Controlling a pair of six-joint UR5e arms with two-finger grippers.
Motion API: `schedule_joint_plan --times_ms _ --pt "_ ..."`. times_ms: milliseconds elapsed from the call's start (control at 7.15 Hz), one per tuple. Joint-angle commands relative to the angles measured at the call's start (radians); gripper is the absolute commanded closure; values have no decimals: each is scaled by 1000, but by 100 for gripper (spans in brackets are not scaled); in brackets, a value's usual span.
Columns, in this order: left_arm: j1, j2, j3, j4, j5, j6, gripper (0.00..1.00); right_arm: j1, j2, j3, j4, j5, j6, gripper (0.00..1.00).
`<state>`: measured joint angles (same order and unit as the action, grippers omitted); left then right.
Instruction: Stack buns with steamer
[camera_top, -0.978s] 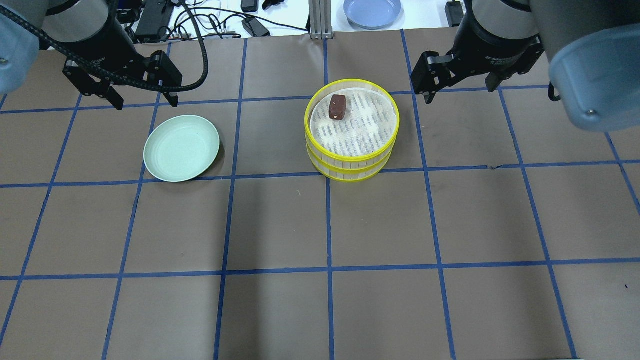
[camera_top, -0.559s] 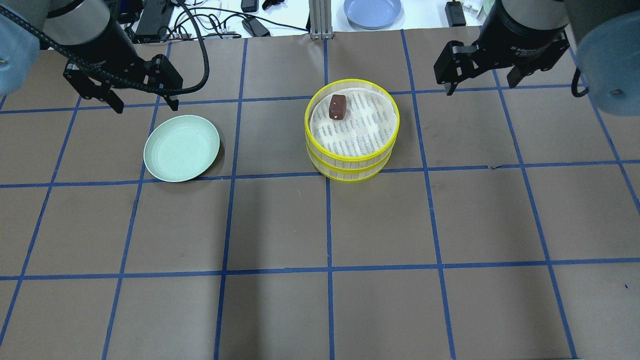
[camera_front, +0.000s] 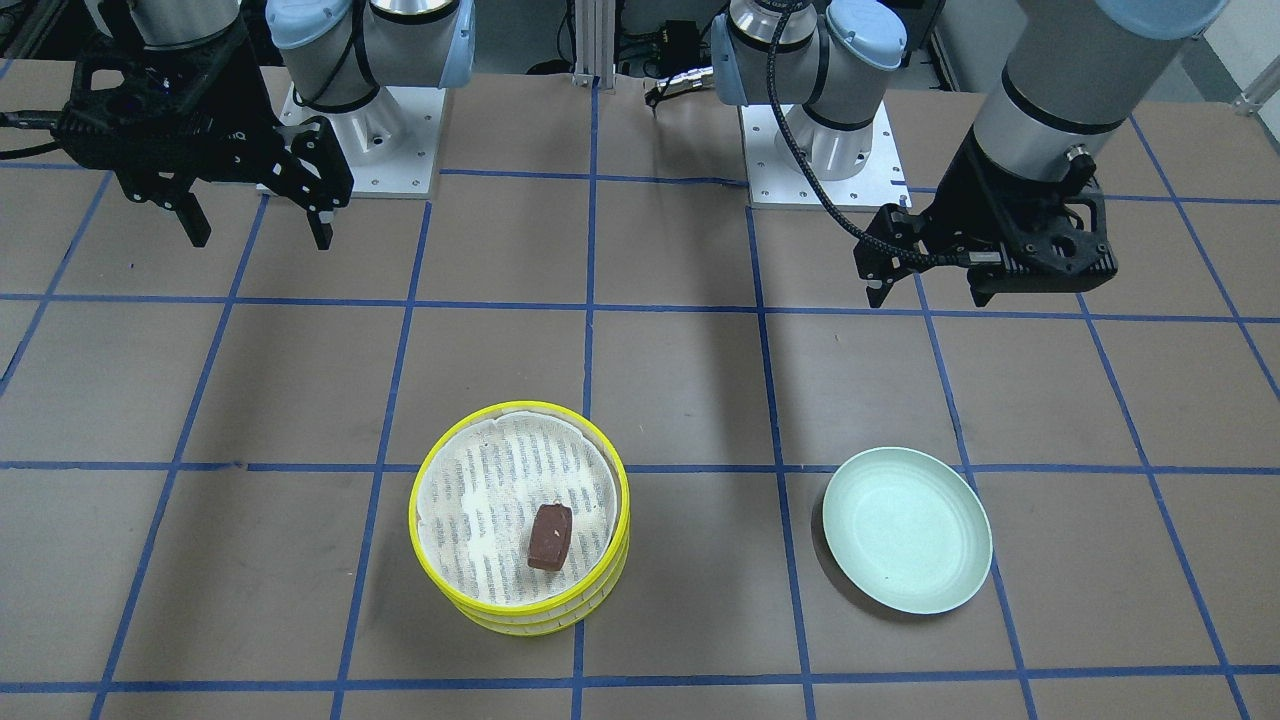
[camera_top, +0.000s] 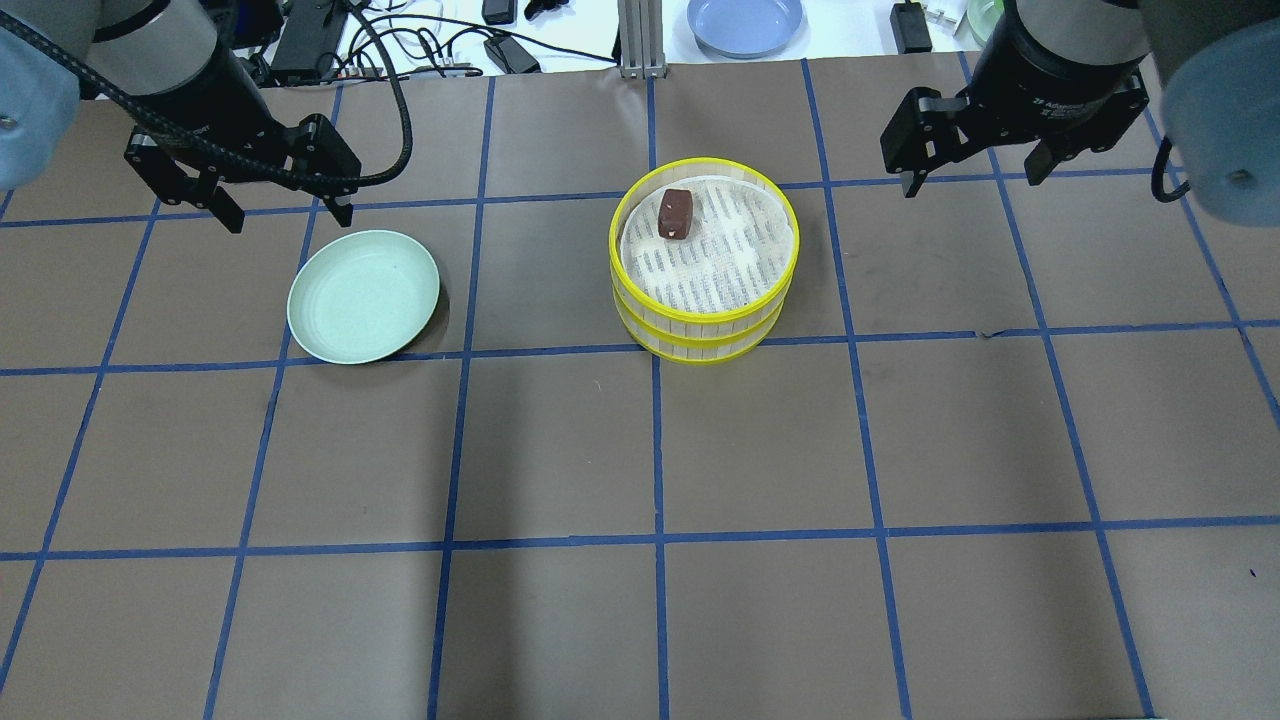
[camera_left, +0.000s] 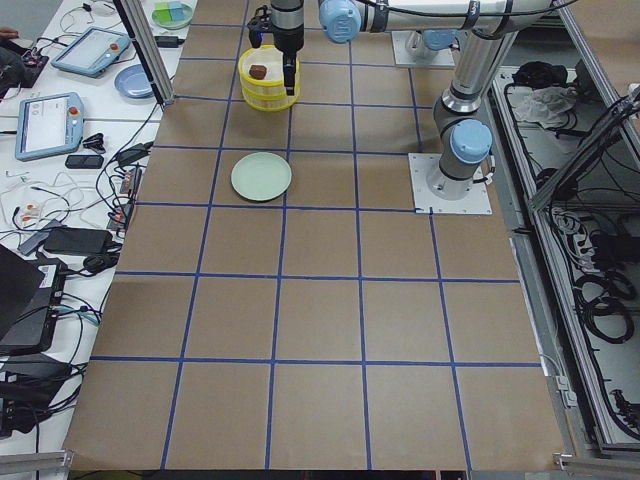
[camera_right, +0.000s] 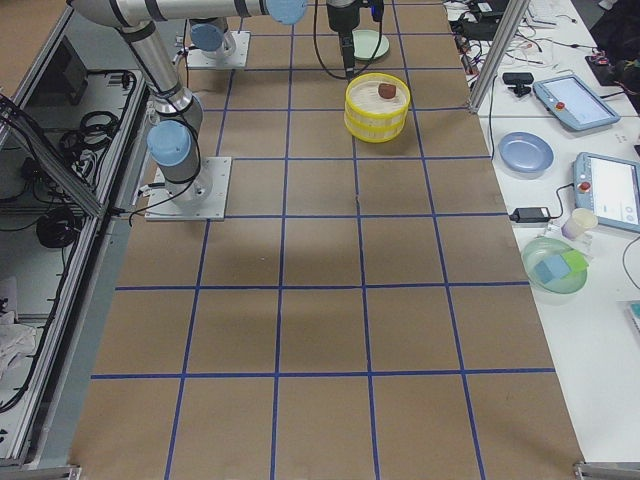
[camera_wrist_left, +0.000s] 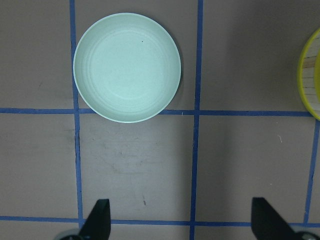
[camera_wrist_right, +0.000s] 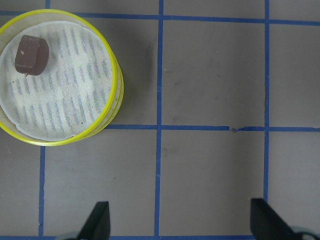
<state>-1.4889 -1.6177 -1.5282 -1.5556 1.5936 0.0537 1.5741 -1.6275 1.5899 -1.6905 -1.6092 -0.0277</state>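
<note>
Lying in the yellow-rimmed round steamer (camera_top: 700, 335), the dark reddish-brown oblong bun (camera_top: 676, 214) runs lengthwise away from the robot; left pincer (camera_top: 292, 218) and right pincer (camera_top: 970, 183) gape wide.

table (camera_top: 760, 450): brown, blue tape grid (camera_top: 659, 540) | side bench (camera_right: 600, 380): white, cluttered | light: even

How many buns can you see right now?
1. The dark brown bun sits in the top tier of the yellow steamer, near its rim. Another could be hidden in the tier underneath.
</note>
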Motion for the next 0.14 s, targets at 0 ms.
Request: schedule_joint_plan --times_ms 0 --pt "1 -1 -3 3 2 0 0 0 15 1 -7 67 -1 0"
